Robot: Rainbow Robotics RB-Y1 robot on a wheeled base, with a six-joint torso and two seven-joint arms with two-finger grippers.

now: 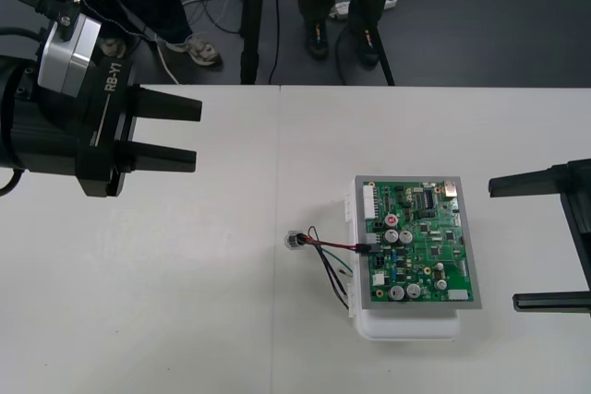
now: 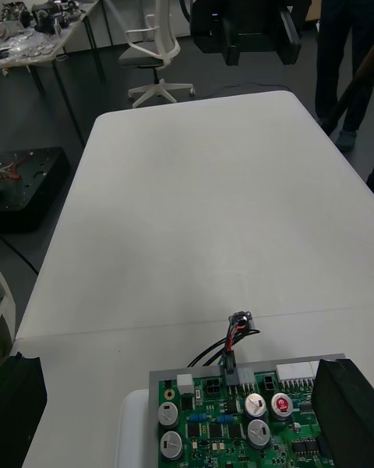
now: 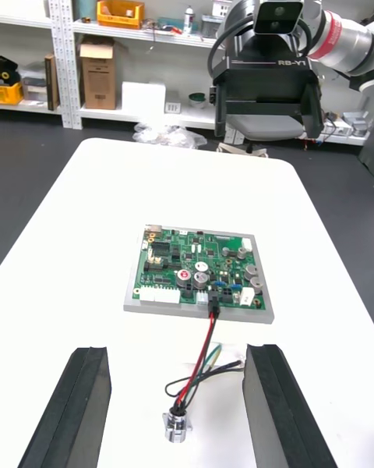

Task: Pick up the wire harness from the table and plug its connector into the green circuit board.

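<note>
The green circuit board (image 1: 417, 242) lies on its white base (image 1: 406, 325) at the table's right of centre. The harness's black plug (image 1: 367, 248) sits in a connector at the board's left edge. Red, black and green wires (image 1: 331, 256) run left from it to the round metal socket (image 1: 294, 241), which rests on the table. My left gripper (image 1: 196, 134) hovers open at the far left, fingers pointing toward the board. My right gripper (image 1: 503, 244) stands open just right of the board. In the left wrist view the socket (image 3: 178, 425) lies between my open fingers (image 3: 74, 405), with the plug (image 3: 213, 306) at the board (image 3: 199, 269).
A seam (image 1: 277, 228) runs down the table's middle. Bare table (image 1: 138, 302) stretches left of and in front of the harness. The far table edge (image 1: 369, 87) borders dark floor with cables. The right gripper (image 3: 269, 101) faces the left wrist camera beyond the board.
</note>
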